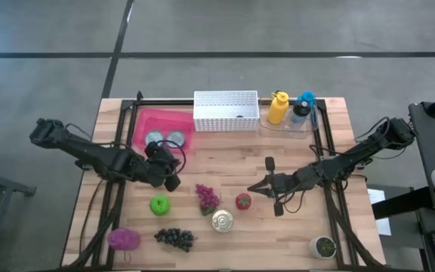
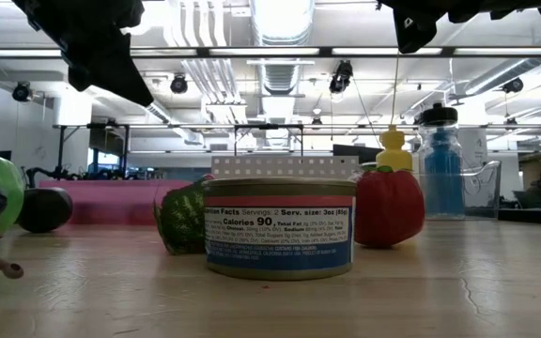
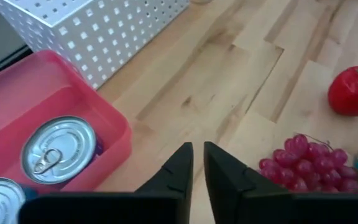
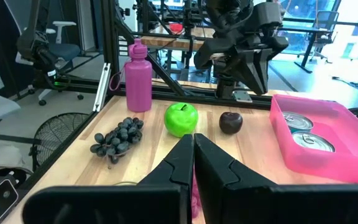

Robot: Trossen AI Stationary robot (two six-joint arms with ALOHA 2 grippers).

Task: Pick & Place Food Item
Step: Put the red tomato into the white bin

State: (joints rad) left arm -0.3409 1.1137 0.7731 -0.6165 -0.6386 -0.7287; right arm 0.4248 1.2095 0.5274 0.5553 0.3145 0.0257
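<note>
Tuna can (image 2: 279, 228) nearest low camera, upright on tabletop (image 1: 225, 155). Left hand (image 3: 196, 163) nearly closed, empty, hovering beside pink bin (image 1: 151, 123). Right hand (image 4: 191, 149) closed, idle. Red grapes (image 3: 300, 166) just ahead: reopen fingers, centre over bunch, descend straight.

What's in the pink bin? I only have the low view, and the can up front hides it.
Observer: The pink bin holds two cans, lids up.
Operator: Is the left gripper carrying anything?
Observer: No. The left gripper is shut and empty, over bare wood beside the bin.
Operator: And the right one?
Observer: The right gripper is shut and empty too, near the strawberry.
</note>
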